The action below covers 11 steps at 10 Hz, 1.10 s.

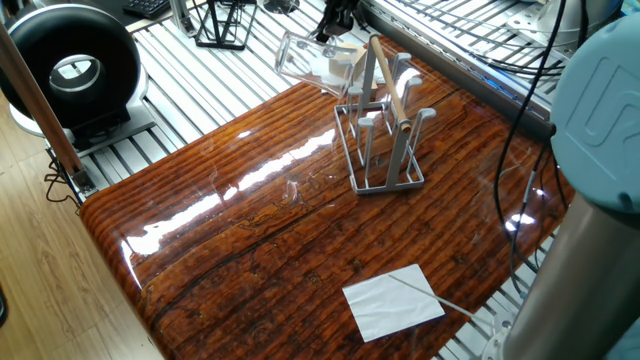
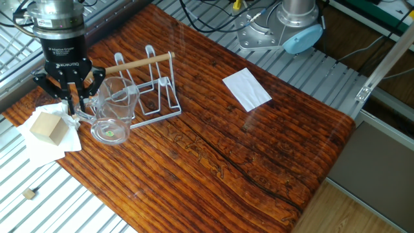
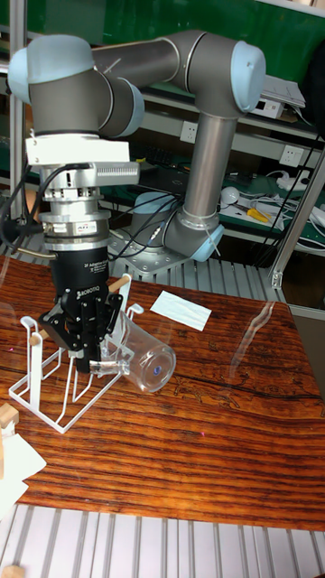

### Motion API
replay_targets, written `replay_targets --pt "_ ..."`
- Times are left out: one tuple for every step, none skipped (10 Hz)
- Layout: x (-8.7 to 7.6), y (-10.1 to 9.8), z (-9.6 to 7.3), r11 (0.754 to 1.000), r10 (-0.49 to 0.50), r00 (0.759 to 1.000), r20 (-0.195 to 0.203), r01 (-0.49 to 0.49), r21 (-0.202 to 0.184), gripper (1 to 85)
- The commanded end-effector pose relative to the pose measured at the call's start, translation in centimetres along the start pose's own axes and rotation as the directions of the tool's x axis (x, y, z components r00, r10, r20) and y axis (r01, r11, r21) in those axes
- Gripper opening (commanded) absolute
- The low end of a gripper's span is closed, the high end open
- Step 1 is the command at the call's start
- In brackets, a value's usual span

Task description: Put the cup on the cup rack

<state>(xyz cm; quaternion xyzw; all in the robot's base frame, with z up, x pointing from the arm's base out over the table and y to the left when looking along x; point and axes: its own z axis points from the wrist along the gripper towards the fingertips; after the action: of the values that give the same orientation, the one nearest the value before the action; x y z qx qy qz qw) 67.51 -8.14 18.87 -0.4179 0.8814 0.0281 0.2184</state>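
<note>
- The desk (image 2: 259, 149), a glossy slab of dark red-brown striped wood, sits on a slatted metal frame and carries everything below.
- The grey UR5 arm (image 3: 181, 63) with pale blue joint caps arches over the desk in the tall fixed view and points its wrist down at a slant.
- The cup rack (image 2: 150, 87), grey wire with upright pegs and a light wooden rod handle across the top, stands near the far end of the desk, just beside the hand.
- The hand (image 2: 70, 103), black, hangs tilted with its 2 fingers closed onto the rim wall of the cup, so the gap between them is narrow.
- The cup (image 2: 113, 111), clear glass, is held tilted almost on its side and lifted off the desk, its thick base turned away from the rack and its open mouth toward the pegs; it sits against the rack's near side, not yet over a peg.
- A white sheet of paper (image 2: 246, 88) lies flat on the desk, well apart from the rack.
- A small wooden block (image 2: 46, 127) rests on crumpled white paper at the desk corner, near the hand.
</note>
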Motion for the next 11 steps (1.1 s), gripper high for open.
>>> replay_targets --pt "-0.4 -0.1 0.0 1.000 0.011 1.000 0.014 -0.011 0.007 1.0" --pt "-0.4 0.0 -0.1 1.000 0.011 1.000 0.014 -0.011 0.007 1.0" --pt "-0.3 0.0 -0.1 1.000 0.010 1.000 0.008 -0.010 0.010 1.0" --pt "0.0 -0.3 -0.2 1.000 0.009 1.000 -0.005 -0.009 0.021 1.0" --pt "0.4 -0.3 -0.2 0.999 0.023 1.000 -0.018 -0.022 0.031 1.0" --pt "0.7 -0.4 -0.2 0.998 0.043 0.999 -0.028 -0.042 0.036 1.0" --pt "0.6 -0.5 -0.2 0.997 0.065 0.998 -0.024 -0.064 0.042 1.0" --pt "0.4 -0.7 -0.2 0.996 0.074 0.997 -0.016 -0.073 0.047 1.0" --pt "0.2 -0.7 -0.2 0.996 0.080 0.997 -0.009 -0.079 0.048 1.0" --pt "0.6 -1.0 -0.3 0.995 0.080 0.997 -0.022 -0.079 0.061 1.0" --pt "0.9 -1.5 -0.3 0.991 0.107 0.994 -0.030 -0.104 0.081 1.0"
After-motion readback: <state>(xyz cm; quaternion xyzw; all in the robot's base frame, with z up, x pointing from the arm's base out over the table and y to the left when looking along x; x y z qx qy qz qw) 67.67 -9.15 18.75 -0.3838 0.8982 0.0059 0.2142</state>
